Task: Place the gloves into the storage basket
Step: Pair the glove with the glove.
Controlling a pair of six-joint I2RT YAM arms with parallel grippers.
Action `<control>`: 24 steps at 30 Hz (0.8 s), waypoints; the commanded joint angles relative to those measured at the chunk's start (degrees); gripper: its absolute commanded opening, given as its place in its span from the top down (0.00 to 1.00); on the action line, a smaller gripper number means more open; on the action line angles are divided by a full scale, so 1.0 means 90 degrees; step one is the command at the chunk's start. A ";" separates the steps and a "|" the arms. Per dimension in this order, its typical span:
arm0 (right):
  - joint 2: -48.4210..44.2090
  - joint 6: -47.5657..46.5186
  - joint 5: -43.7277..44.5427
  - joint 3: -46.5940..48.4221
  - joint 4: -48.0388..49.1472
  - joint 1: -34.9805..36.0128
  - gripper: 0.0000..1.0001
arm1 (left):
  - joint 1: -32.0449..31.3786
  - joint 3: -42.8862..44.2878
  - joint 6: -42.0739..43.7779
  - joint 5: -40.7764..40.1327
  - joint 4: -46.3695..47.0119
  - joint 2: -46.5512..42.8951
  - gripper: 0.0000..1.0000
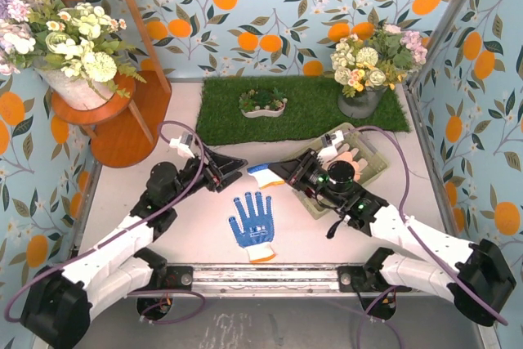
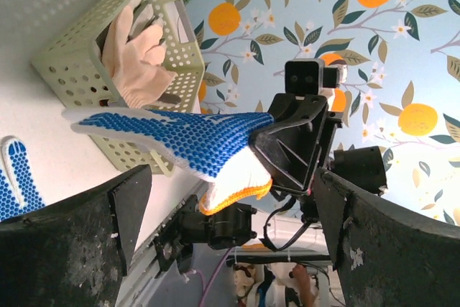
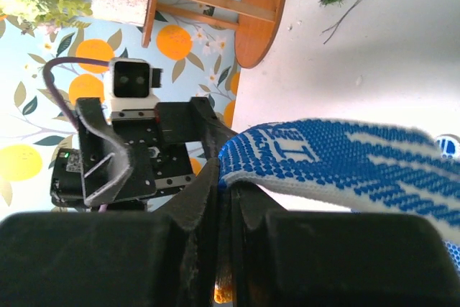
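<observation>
White table [image 1: 204, 230], green grass mat [image 1: 327, 108] at its far side. Storage basket [image 1: 377, 167] sits on the table right of centre, partly under the right arm, with a peach-tan glove [image 2: 136, 55] lying inside it. Left jaws are spread wide, gripping nothing, facing the right jaws. Right jaws are clenched on the orange-cuff end of a blue-and-white glove [image 1: 261, 175]. It hangs in the air between the two arms, outside the basket, fingertips down toward the table. Second blue-dotted glove [image 1: 252, 222] lies flat on the table near the front edge, dotted side up, apart from the basket.
</observation>
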 commanded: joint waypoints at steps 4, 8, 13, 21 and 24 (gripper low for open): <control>0.0261 0.0120 0.0014 0.0059 0.1254 0.0065 1.00 | -0.0007 0.0366 -0.0450 0.0627 0.0694 0.0559 0.03; 0.0470 0.0086 -0.0171 0.0185 0.1355 0.0164 1.00 | -0.0028 0.0234 -0.0484 0.0460 0.0951 0.0653 0.03; 0.0684 0.0230 -0.0441 0.0179 0.1661 0.0292 1.00 | -0.0033 -0.0082 -0.0812 0.0036 0.2217 0.0858 0.15; 0.0768 0.0341 -0.0447 -0.0013 0.1727 0.0394 1.00 | -0.0027 -0.0086 -0.0622 -0.0258 0.2053 0.1013 0.44; 0.0859 0.0373 -0.0425 -0.0033 0.1669 0.0391 1.00 | -0.0026 -0.0110 -0.0449 -0.0542 0.1660 0.0865 0.60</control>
